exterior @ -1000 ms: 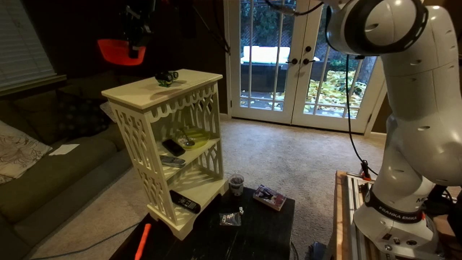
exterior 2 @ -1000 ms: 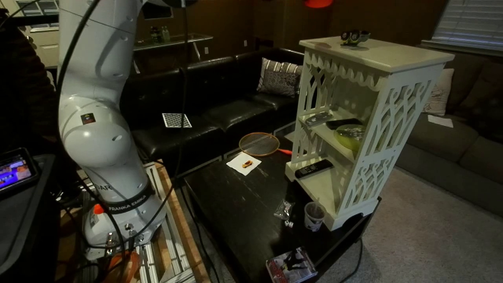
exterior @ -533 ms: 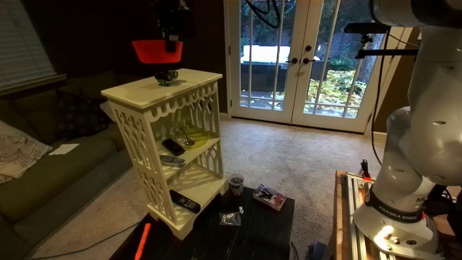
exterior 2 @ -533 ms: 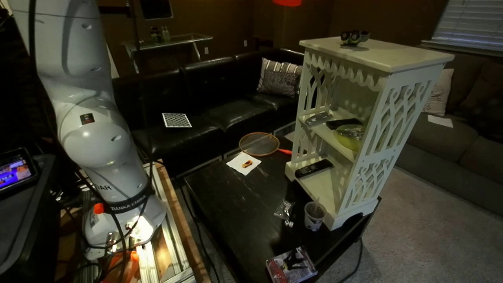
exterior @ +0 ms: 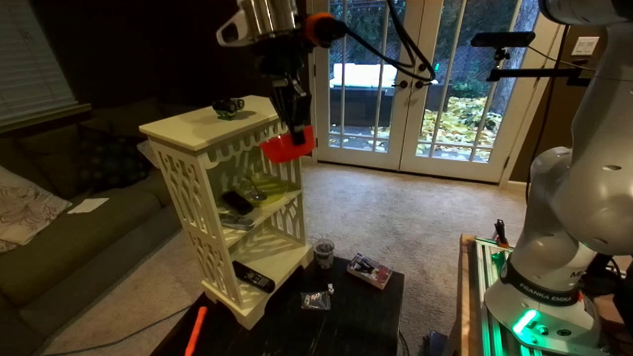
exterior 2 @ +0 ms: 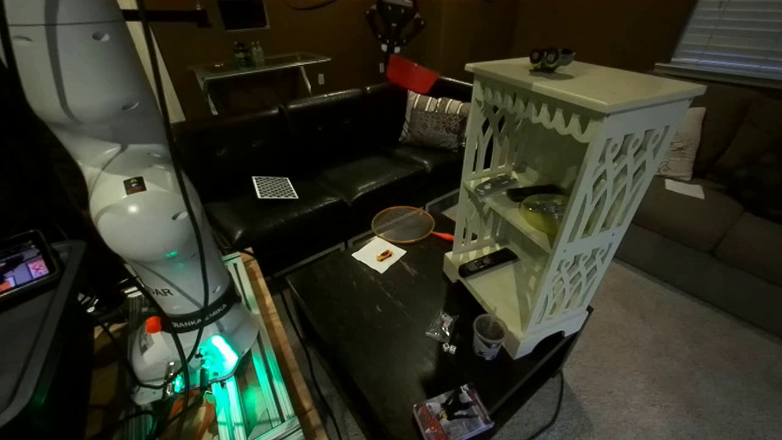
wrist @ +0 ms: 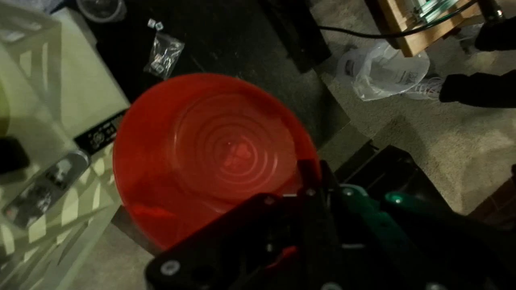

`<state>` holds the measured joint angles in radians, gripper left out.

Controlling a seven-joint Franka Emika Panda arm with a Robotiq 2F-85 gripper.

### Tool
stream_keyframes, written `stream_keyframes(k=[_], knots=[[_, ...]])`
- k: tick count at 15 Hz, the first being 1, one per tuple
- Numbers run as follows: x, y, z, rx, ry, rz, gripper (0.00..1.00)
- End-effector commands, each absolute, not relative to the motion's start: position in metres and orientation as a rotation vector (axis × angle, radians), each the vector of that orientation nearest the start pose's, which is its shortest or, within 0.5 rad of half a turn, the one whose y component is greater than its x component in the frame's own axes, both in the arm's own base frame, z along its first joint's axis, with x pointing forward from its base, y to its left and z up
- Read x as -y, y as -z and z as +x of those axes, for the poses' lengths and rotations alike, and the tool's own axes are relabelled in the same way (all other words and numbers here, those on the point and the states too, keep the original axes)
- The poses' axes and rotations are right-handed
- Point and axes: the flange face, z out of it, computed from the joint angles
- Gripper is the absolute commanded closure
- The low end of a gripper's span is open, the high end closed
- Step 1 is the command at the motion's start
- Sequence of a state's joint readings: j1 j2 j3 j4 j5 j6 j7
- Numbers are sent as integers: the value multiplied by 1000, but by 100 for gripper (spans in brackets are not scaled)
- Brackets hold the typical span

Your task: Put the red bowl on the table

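Bright and round, with a flared rim and concentric rings inside, the single red bowl (wrist: 217, 147) hung tilted in the air, higher than every edge of the tabletop (exterior 2: 366, 330). The one pincer (exterior: 298, 136) was grasping it by the rim. One cream shelf unit (exterior 2: 611, 91) stood along an edge, holding two remotes (exterior 2: 489, 263), one phone-like device (exterior: 238, 202) and one green dish (exterior: 276, 189), one plastic cup (exterior 2: 489, 336) beside it. One book (exterior 2: 453, 412) lay near a corner. Inward from the edges were one clear packet (exterior 2: 441, 326) and two small white cubes (wrist: 159, 26). At the far edge, in an exterior view, lay one racket (exterior 2: 403, 224) and one white sheet (exterior 2: 366, 253) bearing one small yellow item (exterior 2: 384, 255).
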<state>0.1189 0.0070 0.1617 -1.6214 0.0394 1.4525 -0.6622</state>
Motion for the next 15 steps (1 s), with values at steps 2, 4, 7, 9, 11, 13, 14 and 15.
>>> stream_keyframes(k=[2, 4, 7, 9, 11, 13, 14, 15], knots=[[-153, -553, 512, 1274, -339, -2772, 97], [-151, -536, 508, 1233, -374, -2787, 97], [-150, -539, 505, 1223, -363, -2797, 97], [-149, -540, 505, 1208, -346, -2807, 99], [-135, -501, 511, 1059, -237, -2797, 99], [-127, -457, 503, 912, -178, -2793, 99], [-122, -437, 499, 850, -153, -2776, 99], [-116, -415, 494, 779, -127, -2776, 99]])
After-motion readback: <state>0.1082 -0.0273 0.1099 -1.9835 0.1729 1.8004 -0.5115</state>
